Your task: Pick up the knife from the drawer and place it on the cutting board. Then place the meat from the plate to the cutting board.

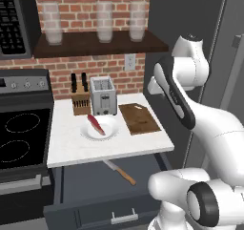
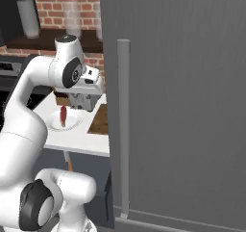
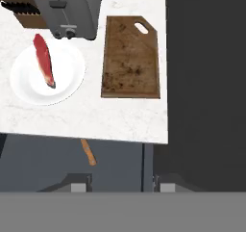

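From the left base view you see the drawer (image 1: 90, 210) pulled open below the white counter (image 1: 71, 150), with the knife (image 1: 119, 172) lying inside it, blade toward the counter edge and wooden handle toward the front. On the counter the meat (image 1: 96, 124) lies on the plate (image 1: 110, 129), the cutting board (image 1: 139, 118) sits bare just to its right, and a toaster (image 1: 103, 95) and a knife block (image 1: 80, 99) stand behind.

The right base view gives you the arm's wrist raised above the counter, the meat (image 2: 63, 116) on the plate (image 2: 73, 122), and a tall grey panel covering most of the board (image 2: 99, 121).

In the hand view you look straight down: the board (image 3: 130, 58) with its hole, the meat (image 3: 43, 60), and the knife handle (image 3: 88, 152) poking out past the counter edge. You cannot tell how the fingers of the gripper stand.
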Controlling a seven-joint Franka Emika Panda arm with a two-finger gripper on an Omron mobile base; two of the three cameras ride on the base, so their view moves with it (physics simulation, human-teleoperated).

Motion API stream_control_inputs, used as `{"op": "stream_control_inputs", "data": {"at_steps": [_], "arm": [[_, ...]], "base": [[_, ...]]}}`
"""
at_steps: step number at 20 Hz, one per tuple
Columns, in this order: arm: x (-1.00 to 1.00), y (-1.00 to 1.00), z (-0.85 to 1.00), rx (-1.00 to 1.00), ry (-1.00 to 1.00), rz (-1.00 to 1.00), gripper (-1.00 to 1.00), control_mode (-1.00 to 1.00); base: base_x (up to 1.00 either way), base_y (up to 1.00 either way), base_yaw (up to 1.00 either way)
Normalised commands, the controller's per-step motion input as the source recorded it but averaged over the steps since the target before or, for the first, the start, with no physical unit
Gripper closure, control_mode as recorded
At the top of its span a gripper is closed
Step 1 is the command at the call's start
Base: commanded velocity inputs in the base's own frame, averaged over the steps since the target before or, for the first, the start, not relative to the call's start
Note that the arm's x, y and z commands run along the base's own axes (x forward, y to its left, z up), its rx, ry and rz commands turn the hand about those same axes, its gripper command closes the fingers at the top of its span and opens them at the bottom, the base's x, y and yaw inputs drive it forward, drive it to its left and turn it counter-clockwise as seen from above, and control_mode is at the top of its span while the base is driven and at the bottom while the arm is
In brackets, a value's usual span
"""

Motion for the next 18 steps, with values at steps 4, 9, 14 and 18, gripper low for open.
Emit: {"op": "stream_control_inputs", "data": {"at_steps": [4,9,14,18], "arm": [[-0.16,0.00,-0.04,-0.02,0.00,0.00,-1.00,-1.00],[-0.27,0.06,-0.09,-0.02,0.00,0.00,-1.00,1.00],[0.00,0.00,0.00,0.00,0.00,0.00,-1.00,1.00],[0.00,0.00,0.00,0.00,0.00,0.00,-1.00,1.00]], "base": [[0.00,0.00,0.00],[-0.07,0.14,0.00],[-0.35,0.99,0.00],[-0.38,1.00,0.00]]}}
